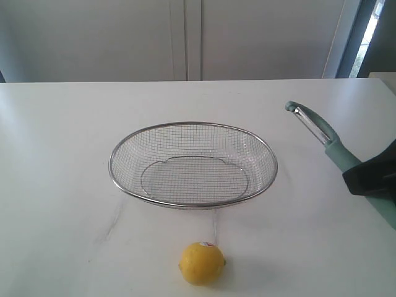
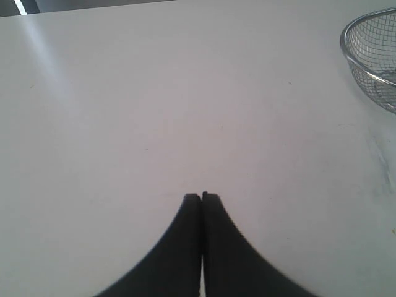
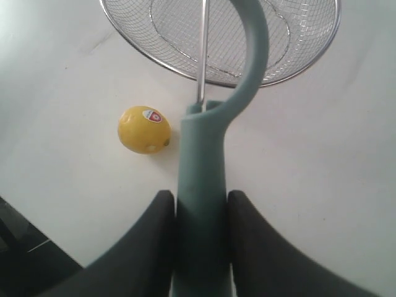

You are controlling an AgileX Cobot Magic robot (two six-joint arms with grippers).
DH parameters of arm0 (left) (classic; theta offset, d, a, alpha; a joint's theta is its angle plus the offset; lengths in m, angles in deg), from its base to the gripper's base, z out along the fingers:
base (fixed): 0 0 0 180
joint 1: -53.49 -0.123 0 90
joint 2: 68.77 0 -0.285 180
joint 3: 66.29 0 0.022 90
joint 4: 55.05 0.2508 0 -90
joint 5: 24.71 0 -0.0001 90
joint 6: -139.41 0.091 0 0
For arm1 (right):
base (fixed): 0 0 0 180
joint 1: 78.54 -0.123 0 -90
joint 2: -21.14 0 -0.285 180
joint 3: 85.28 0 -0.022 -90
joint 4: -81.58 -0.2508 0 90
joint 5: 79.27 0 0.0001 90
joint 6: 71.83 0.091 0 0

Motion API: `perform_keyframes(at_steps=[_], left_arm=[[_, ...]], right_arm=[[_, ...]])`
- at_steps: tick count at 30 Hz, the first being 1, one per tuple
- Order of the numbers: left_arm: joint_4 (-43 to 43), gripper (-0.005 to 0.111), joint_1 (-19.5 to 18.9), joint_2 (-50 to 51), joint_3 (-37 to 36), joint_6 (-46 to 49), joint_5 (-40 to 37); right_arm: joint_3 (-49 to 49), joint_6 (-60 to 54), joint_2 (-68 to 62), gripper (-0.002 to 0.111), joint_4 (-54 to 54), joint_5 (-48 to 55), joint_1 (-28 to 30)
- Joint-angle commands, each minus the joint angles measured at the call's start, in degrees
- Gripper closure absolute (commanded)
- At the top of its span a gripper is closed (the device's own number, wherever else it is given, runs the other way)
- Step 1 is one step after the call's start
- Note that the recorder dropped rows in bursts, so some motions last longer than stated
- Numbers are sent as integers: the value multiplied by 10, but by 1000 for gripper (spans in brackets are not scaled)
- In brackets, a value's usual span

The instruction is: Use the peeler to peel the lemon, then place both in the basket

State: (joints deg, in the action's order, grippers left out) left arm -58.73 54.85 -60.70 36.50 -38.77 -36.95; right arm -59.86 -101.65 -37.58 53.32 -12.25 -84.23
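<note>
A small yellow lemon [image 1: 202,263] with a red-and-white sticker lies on the white table near the front edge, just in front of the wire mesh basket [image 1: 124,148]. At the right edge, my right gripper [image 1: 365,176] is shut on the teal handle of the peeler [image 1: 322,136], whose metal blade head points up and left, above the table. In the right wrist view the peeler [image 3: 207,154] runs out between the fingers toward the basket [image 3: 124,37], with the lemon [image 3: 144,129] beside it. My left gripper [image 2: 202,197] is shut and empty over bare table, the basket [image 2: 356,59] rim off to one side.
The white table [image 1: 62,154] ends at a pale wall with cabinet doors behind. A dark gap [image 3: 25,247] shows past the table's edge in the right wrist view. The left arm is out of the exterior view.
</note>
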Motion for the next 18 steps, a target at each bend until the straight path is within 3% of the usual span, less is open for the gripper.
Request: perform_keyframes(at_steps=[1,18], left_arm=[[-4,107,-1,-3,0,-3,2],[-4,107,-1,-3,0,-3,162]], right_arm=[[2,-1,5,108,-4,0,-1],[2,-1,5,108,-4,-2,-1]])
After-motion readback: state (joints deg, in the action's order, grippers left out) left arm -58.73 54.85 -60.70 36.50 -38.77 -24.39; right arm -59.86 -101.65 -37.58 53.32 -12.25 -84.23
